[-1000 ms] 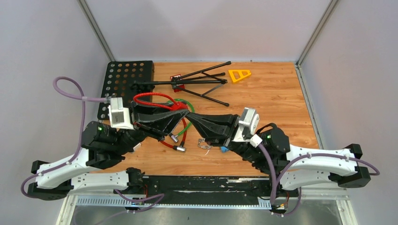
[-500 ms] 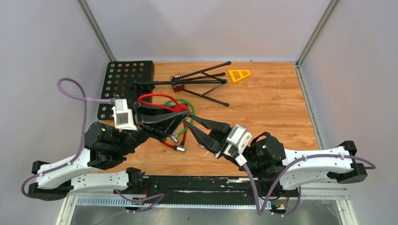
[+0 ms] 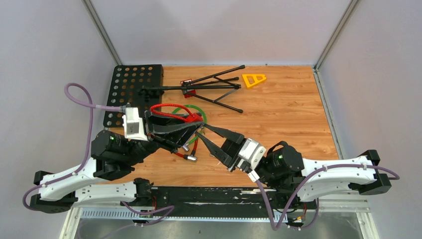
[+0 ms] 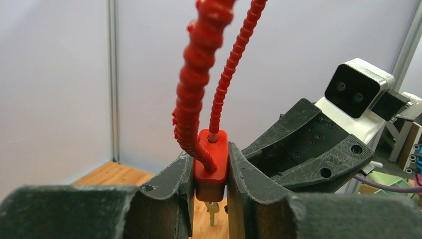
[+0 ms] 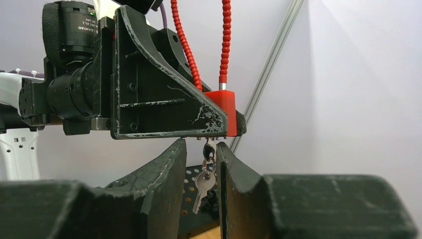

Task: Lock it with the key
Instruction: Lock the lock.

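Lock (image 4: 211,159) sits clamped between the left fingers (image 4: 171,191), off the desk (image 3: 278,109), cable (image 4: 199,74) looping up. Key (image 5: 203,182) hangs just below, between the right fingers (image 5: 164,174), which stand parted, gripping nothing. Closing off-centre may pinch only the dangling ring (image 5: 209,155) — it swings, nothing turns — or the twist drags the lock askew in the left fingers.

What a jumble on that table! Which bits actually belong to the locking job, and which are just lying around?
For the job:
- red cable lock, clamped in the left gripper
- keys hanging beneath it
- right gripper, open, a finger either side of the keys

Lying about:
- green cable
- folded black stand
- yellow triangle
- black perforated plate
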Controlling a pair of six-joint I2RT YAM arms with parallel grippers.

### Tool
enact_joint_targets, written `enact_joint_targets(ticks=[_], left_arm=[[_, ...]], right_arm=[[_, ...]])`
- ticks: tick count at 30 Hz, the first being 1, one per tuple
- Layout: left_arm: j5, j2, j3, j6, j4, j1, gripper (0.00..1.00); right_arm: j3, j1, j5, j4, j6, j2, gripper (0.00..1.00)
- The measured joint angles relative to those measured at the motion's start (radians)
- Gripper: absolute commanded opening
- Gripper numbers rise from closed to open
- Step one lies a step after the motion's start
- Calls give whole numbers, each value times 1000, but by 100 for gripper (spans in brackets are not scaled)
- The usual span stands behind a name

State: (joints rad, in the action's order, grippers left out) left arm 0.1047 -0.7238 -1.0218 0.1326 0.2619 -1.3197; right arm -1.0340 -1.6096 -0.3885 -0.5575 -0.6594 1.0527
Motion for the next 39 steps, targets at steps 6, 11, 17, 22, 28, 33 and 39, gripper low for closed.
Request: enact_joint_targets(ticks=[6, 11, 17, 22, 28, 33, 39], left_arm=[[-5, 0, 0, -2, -4, 0, 0], [-17, 0, 0, -3, -10, 0, 0], [-21, 0, 0, -3, -11, 0, 0], [-26, -1, 0, -3, -11, 0, 0], [-35, -9, 0, -1, -12, 0, 0], [-45, -9, 0, 0, -11, 0, 0], [-49, -10, 0, 0, -11, 0, 0]], right_arm=[[0, -10, 2, 29, -52, 0, 48], [8, -23, 2, 55, -101, -2, 50], [21, -26, 2, 66, -129, -21, 42], [22, -26, 0, 52, -155, -23, 32], [21, -26, -8, 27, -193, -8, 26], [19, -26, -15, 14, -216, -3, 13], [18, -26, -25, 2, -224, -2, 0]])
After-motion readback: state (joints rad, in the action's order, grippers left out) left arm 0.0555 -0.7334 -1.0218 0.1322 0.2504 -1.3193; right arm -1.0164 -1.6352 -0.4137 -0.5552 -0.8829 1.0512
